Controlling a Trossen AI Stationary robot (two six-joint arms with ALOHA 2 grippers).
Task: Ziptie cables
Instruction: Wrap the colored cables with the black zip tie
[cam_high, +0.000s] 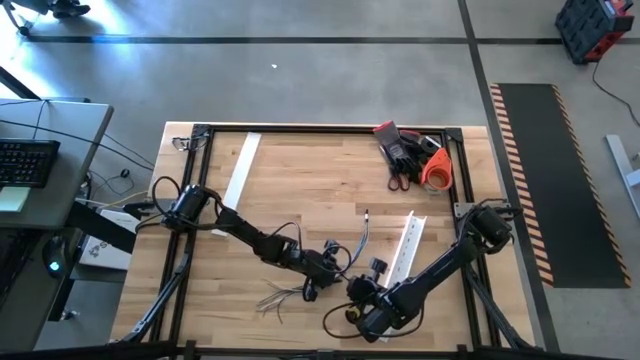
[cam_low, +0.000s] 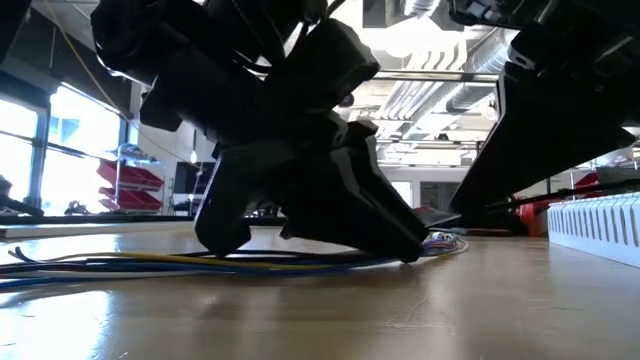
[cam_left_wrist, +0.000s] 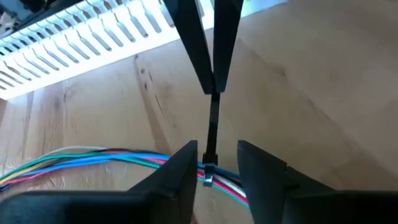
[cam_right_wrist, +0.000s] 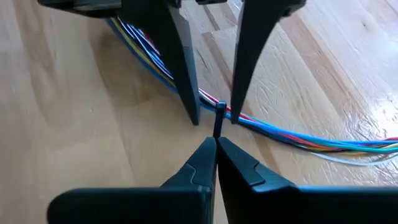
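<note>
Here, right end effector pinches the thin black ziptie strap; left end effector, part-spread, straddles the multicoloured thin-wire cables.

No words, numbers, labels or signs can be read anywhere in these pictures. Nothing is printed on the wooden table. The red and black pile of tools on the table has no name on it that can be made out. The white slotted strip near that pile is plain too.
</note>
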